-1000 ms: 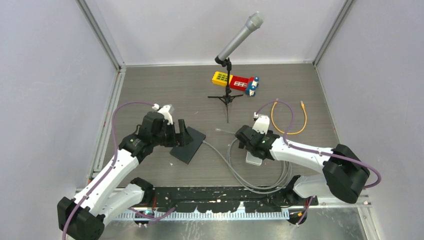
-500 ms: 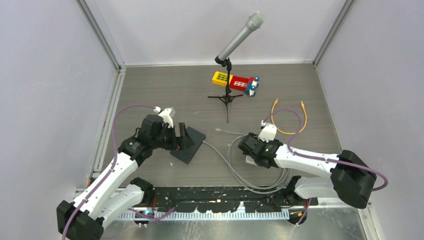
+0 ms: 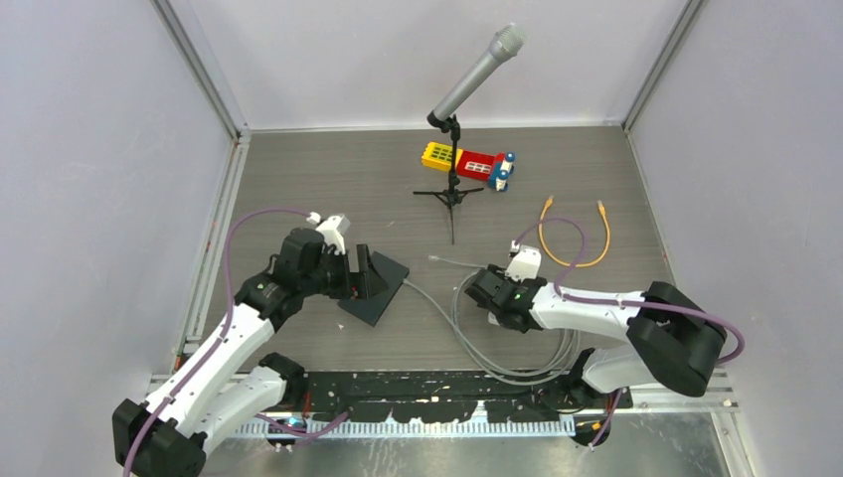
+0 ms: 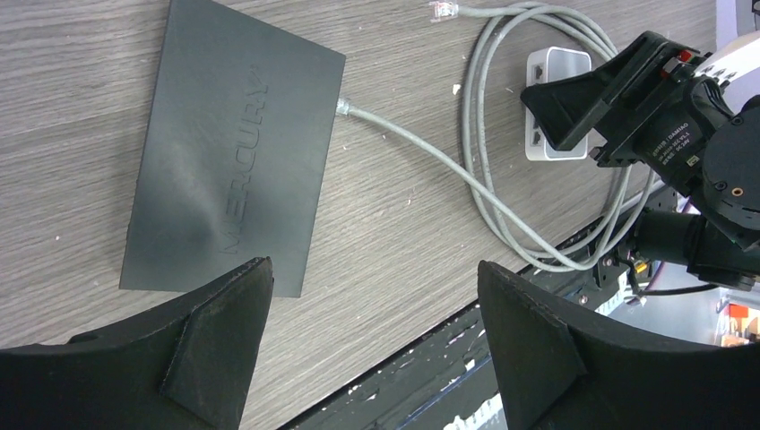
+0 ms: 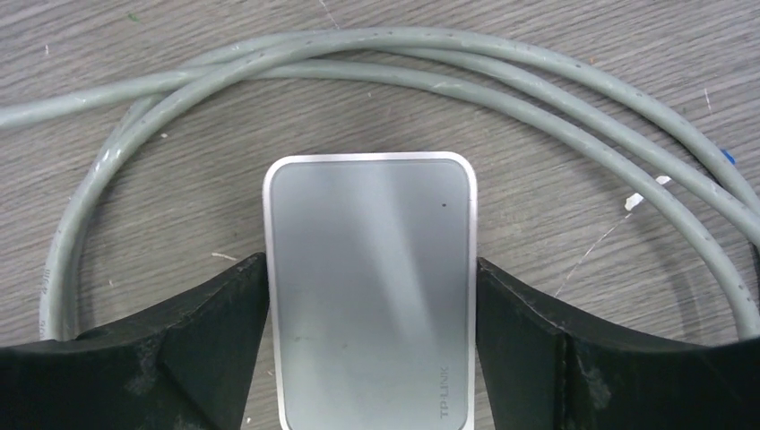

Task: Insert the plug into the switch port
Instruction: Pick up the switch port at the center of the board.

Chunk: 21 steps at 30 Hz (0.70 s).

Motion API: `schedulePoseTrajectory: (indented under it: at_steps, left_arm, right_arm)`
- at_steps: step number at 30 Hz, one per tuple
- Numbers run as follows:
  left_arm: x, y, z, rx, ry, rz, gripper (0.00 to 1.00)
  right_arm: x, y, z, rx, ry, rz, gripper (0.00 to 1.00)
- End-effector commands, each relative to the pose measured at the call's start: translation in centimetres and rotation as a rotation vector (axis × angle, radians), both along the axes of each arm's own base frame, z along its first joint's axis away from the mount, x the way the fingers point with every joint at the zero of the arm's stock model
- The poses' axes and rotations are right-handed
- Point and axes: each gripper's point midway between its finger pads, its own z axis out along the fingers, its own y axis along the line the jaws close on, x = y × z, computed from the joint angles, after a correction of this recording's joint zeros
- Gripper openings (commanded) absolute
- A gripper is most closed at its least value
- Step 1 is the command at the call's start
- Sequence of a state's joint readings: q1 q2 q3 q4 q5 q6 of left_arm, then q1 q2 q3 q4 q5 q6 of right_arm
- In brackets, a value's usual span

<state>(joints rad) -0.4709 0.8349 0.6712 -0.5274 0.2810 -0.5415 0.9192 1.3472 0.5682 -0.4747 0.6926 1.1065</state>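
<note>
A white TP-LINK switch (image 5: 372, 296) lies flat on the table inside the loops of a grey cable (image 5: 538, 98). My right gripper (image 5: 369, 264) is starting to close on it, with a finger beside each long side. In the top view my right gripper (image 3: 494, 298) hides most of the switch. The cable's free plug (image 3: 434, 257) lies on the table, and it also shows in the left wrist view (image 4: 441, 11). Its other end sits in a black Mercury switch (image 4: 233, 152). My left gripper (image 4: 374, 269) is open and empty above that switch's near edge.
A microphone on a small tripod (image 3: 452, 189) stands mid-table. A toy of coloured blocks (image 3: 467, 162) sits behind it. An orange cable (image 3: 572, 234) lies at the right. A black rail (image 3: 427, 383) runs along the near edge. Walls close in on three sides.
My right gripper has shifted and come down round the white switch, which now shows less in the top view. My left gripper moved slightly right, then held still.
</note>
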Motion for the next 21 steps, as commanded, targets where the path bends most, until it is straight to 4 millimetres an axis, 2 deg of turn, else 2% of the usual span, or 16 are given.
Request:
schedulePoseTrajectory:
  at_steps: [1,4,8,10,12,14,17,21]
  left_arm:
    - [0.3,-0.4,0.8,-0.025,-0.045,-0.018,0.86]
    - [0.4,-0.3,0.9,-0.023,-0.048,-0.01,0.86]
    - [0.4,0.1,1.6,-0.014,-0.052,0.011,0.86]
    - [0.5,0.5,2.3,-0.003,-0.054,0.04,0.86]
    - [0.7,1.4,3.3,0.014,-0.062,0.091,0.86]
    - [0.9,2.3,4.3,0.032,-0.069,0.151,0.86]
    - [1.1,4.0,6.2,0.062,-0.094,0.247,0.87]
    - [0.6,7.0,8.1,0.118,-0.122,0.384,0.88]
  right_arm:
    - [0.3,1.0,-0.3,0.032,-0.002,-0.001,0.75]
    - [0.5,0.4,1.1,0.002,-0.023,0.017,0.43]
    - [1.4,0.1,5.2,-0.039,-0.095,0.094,0.35]
    - [2.1,0.6,8.1,-0.053,-0.144,0.182,0.23]
    - [2.8,1.9,11.2,-0.075,-0.185,0.336,0.22]
    - [2.6,4.5,13.1,-0.098,-0.182,0.597,0.22]
    - [0.4,8.4,13.6,-0.117,-0.094,1.026,0.23]
    - [-0.7,11.8,13.4,-0.141,-0.033,1.357,0.27]
